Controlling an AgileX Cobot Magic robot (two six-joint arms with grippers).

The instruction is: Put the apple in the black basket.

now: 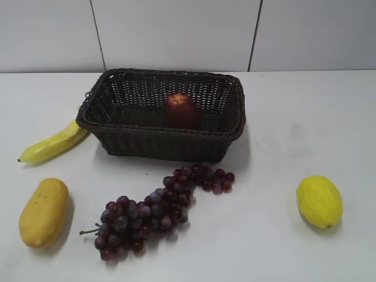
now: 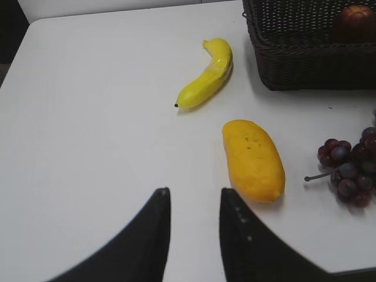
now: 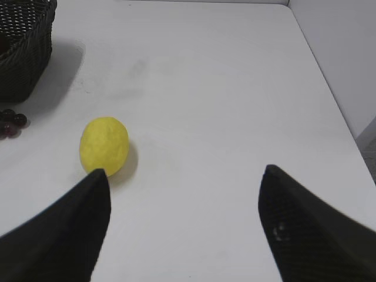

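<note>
The dark red apple point(image 1: 181, 110) lies inside the black basket point(image 1: 100, 97) at the back middle of the table. In the left wrist view the apple point(image 2: 355, 20) shows over the basket's wall point(image 2: 305, 64) at the top right. A corner of the basket point(image 3: 23, 53) shows in the right wrist view. My left gripper point(image 2: 194, 194) is open and empty above bare table, left of the mango. My right gripper point(image 3: 185, 173) is wide open and empty above bare table, right of the lemon. Neither gripper shows in the exterior view.
A banana point(image 1: 54, 144) lies left of the basket. A yellow mango point(image 1: 44, 211) lies front left. A grape bunch point(image 1: 158, 208) lies in front of the basket. A lemon point(image 1: 319, 201) lies front right. The table's right edge point(image 3: 329, 88) is near the right gripper.
</note>
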